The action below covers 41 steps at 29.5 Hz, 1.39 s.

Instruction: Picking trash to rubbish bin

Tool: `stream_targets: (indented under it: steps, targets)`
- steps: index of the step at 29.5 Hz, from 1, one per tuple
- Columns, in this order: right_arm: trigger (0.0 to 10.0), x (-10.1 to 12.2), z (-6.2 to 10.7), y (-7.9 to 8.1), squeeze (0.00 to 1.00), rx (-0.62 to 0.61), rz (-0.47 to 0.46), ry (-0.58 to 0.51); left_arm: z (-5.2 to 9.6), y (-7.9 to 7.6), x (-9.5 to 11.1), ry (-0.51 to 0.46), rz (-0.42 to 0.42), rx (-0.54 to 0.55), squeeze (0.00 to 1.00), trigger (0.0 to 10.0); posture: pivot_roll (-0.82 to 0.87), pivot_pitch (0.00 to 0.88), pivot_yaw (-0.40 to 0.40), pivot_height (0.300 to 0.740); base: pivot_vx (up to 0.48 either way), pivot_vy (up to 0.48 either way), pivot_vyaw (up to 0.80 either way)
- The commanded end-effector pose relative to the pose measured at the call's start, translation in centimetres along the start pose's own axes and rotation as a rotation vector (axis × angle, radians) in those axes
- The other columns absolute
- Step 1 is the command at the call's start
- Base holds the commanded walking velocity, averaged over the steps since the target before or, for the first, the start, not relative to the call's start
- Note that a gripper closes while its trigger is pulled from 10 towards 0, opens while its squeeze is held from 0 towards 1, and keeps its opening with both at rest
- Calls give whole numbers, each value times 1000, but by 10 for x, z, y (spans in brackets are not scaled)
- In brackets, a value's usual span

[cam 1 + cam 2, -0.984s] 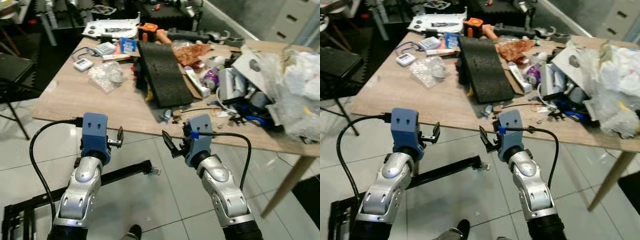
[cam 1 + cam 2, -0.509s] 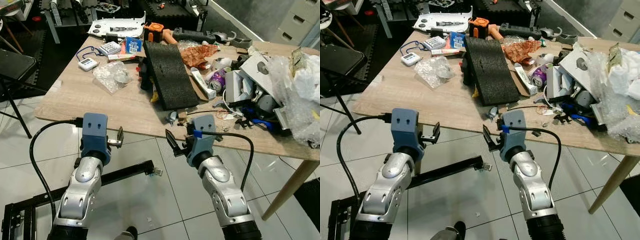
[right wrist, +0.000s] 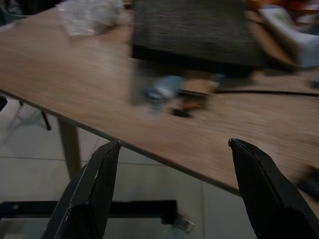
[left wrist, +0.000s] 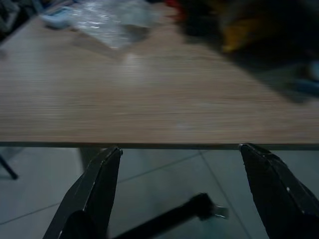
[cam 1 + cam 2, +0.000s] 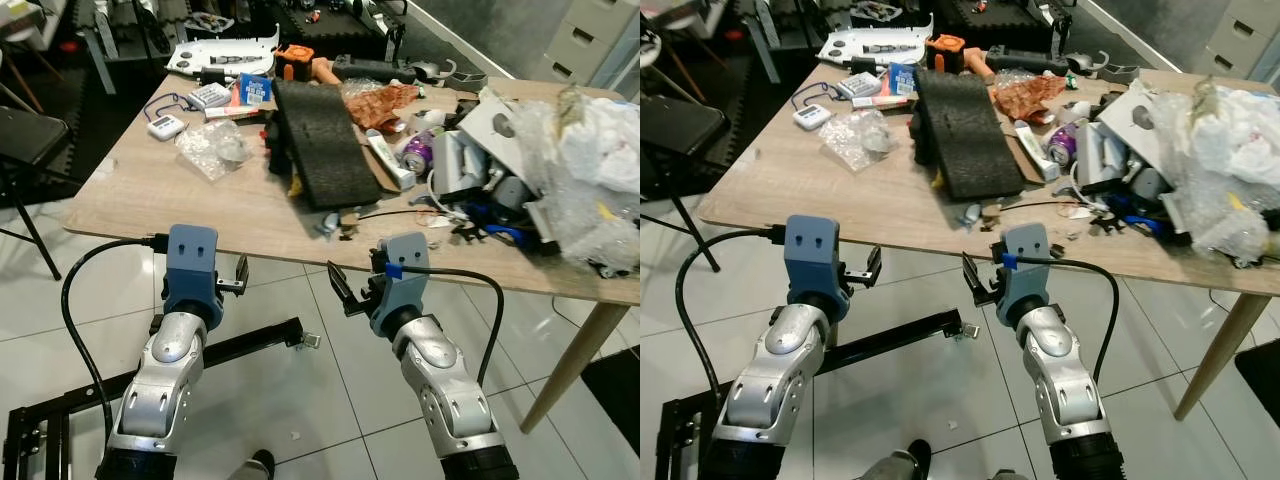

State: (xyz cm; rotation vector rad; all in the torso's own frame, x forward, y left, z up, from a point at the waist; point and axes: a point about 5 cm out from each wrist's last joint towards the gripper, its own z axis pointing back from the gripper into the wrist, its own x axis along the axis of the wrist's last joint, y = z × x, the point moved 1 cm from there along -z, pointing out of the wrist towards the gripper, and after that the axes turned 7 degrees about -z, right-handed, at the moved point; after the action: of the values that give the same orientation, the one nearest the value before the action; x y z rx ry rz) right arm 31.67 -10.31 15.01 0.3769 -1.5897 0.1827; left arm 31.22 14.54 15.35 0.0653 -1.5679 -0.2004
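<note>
Setting, as I read it from my station: a workshop or hobby lab. Evidence: one light wooden table (image 5: 200, 195) on angled wooden legs, standing on pale glossy floor tiles (image 5: 330, 370); its top strewn with a black rubber track (image 5: 315, 145), an orange-and-black tool (image 5: 297, 62), a small white timer (image 5: 166, 127), clear plastic bags (image 5: 212, 148), a purple can (image 5: 418, 152) and heaped plastic wrapping (image 5: 590, 170). Ahead of both open jaws I see the table edge. More gear on black floor mats (image 5: 130, 60) behind the table; grey drawer cabinet (image 5: 590, 40) beyond it.

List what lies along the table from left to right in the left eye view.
White timer → crumpled clear plastic → black foam slab → purple can → heap of white plastic bags.
</note>
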Motion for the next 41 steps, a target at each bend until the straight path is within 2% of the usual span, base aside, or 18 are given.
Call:
stream_targets:
  steps: [1, 20, 28, 30, 41]
  targets:
    - [10000, -4, 2, -1, 0, -8, -13, 10, 2, -2, -4, 25, 25, 4, 0, 10000, 15, 180, -7, 740, 0, 0, 0]
    - [10000, -3, 2, -1, 0, -5, -16, 10, 2, -2, -4, 36, 37, -2, 0, 10000, 10, 189, -15, 740, 0, 0, 0]
    - [10000, -3, 3, -1, 0, -3, -17, 12, 2, -5, -3, 36, 53, -4, 0, 10000, 7, 193, -18, 740, 0, -480, 0]
    - [10000, -3, 3, -1, 0, -2, -16, 13, 3, -4, -5, 43, 84, 15, 0, 10000, 7, 193, -18, 740, 0, 0, 0]
    - [10000, -1, 3, -1, 0, 0, -19, 9, 3, -3, -6, 55, 91, 22, 0, 10000, 4, 193, -22, 740, 0, 0, 0]
